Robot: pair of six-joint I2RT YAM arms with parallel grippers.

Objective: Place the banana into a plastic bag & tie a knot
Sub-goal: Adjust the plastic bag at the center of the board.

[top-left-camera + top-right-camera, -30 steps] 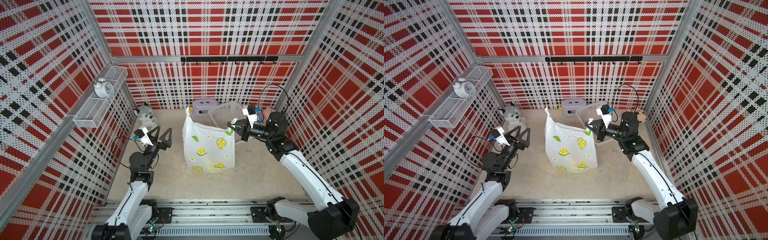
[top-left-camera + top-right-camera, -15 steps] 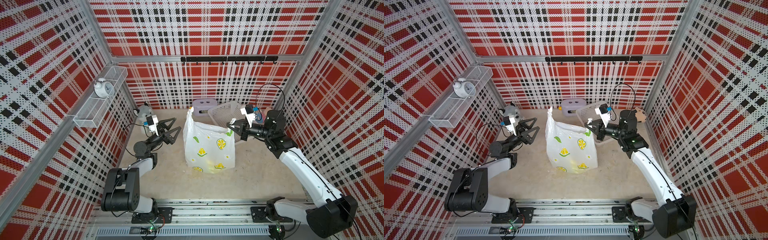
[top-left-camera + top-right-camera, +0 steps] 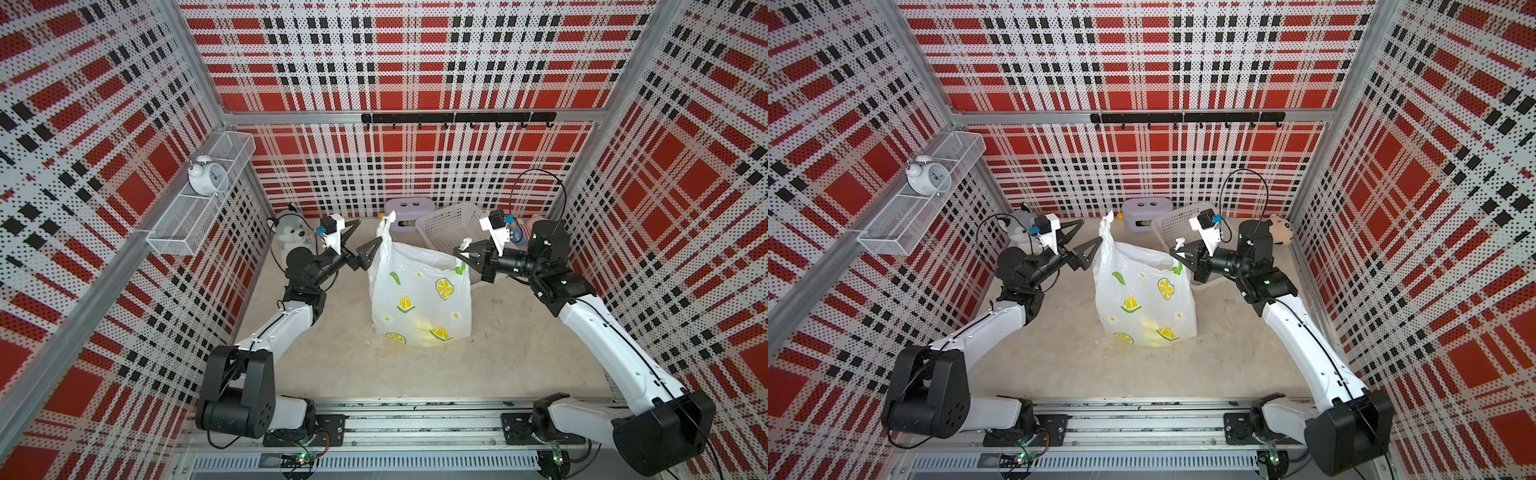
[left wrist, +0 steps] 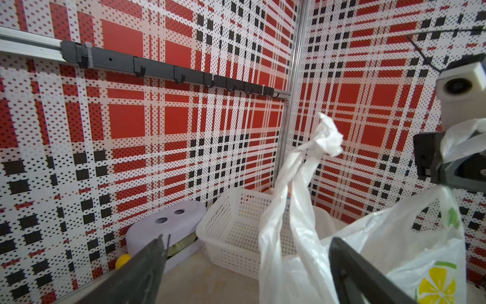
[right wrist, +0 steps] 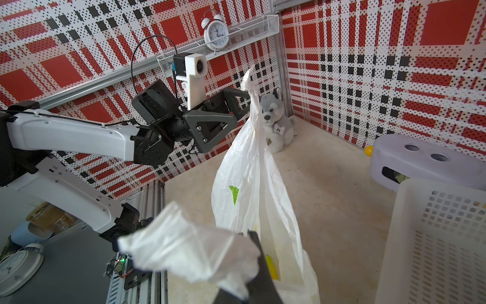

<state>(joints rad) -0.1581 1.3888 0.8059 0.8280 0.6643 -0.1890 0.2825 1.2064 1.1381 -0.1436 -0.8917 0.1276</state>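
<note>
The plastic bag was parked upright mid-floor: thin, crinkly, see-through white film with lemon-slice prints, mouth sagging open. The banana could only be made out as a yellow blur through the film, down at the bottom of the bag. One handle strip was twisted into a skinny rope standing straight up on the bag's left side. The other handle was bunched up on the right, so nothing was tied yet.

The left arm was reached in from the near left with the wrist turned rightward. The left gripper was spread wide, its black triangular fingers right at the upright strip; contact couldn't be told. The right arm was stretched up along the right wall, wrist pointed left. The right gripper was clamped tight on the bunched handle, a crumpled tuft poking out past the jaws.

A white mesh basket was sat just behind the bag, close by the right gripper. A rounded lilac box with two holes and a small yellow ball were against the far wall. A plush husky was tucked in the far-left corner behind the left gripper.
</note>
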